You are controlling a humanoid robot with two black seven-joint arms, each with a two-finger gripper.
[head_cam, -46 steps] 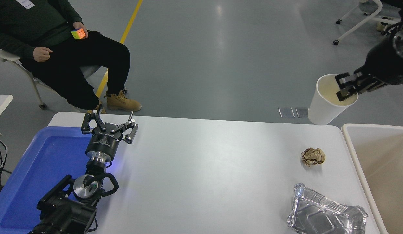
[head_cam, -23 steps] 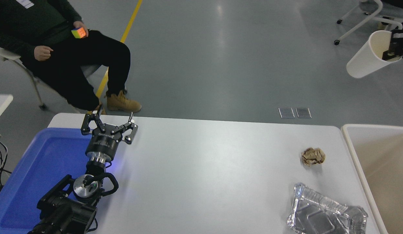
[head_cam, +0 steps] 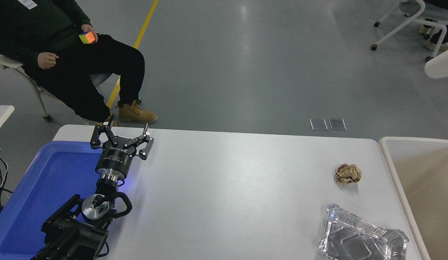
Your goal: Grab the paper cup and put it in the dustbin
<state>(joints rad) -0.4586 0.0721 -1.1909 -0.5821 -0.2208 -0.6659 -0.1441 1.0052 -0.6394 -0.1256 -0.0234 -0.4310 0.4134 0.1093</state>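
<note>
Paper cup (head_cam: 441, 66) now barely in frame: only its white base end shows at the right edge, around 2 o'clock, high above the floor and well apart from the counter (head_cam: 227, 187). A second ago it hung just past the counter's far right corner with the right gripper's fingers pinching its rim; half a second ago it was further up and right, tilted, rim toward the gripper. It has kept travelling up and right. Right gripper and arm have now left the view, so can't tell finger state or whether they hold the cup.

Dustbin (head_cam: 390, 162) sits at the counter's right end, about 4 o'clock, cut by the frame edge. Its beige inside shows no cup. No shift since earlier.

Left gripper (head_cam: 121, 139) parked at 8 o'clock, over the far right corner of the blue tray (head_cam: 36, 191), fingers spread wide, holding nothing. Same pose across all three frames.

Crumpled brown paper ball (head_cam: 348, 174) on the counter near the dustbin's left rim, foil tray (head_cam: 361, 240) nearer the camera at 5 o'clock. Neither moved.

Person (head_cam: 57, 43) seated at 10 o'clock beyond the counter, one hand holding a colour cube (head_cam: 87, 37); the cube has shifted only slightly.
</note>
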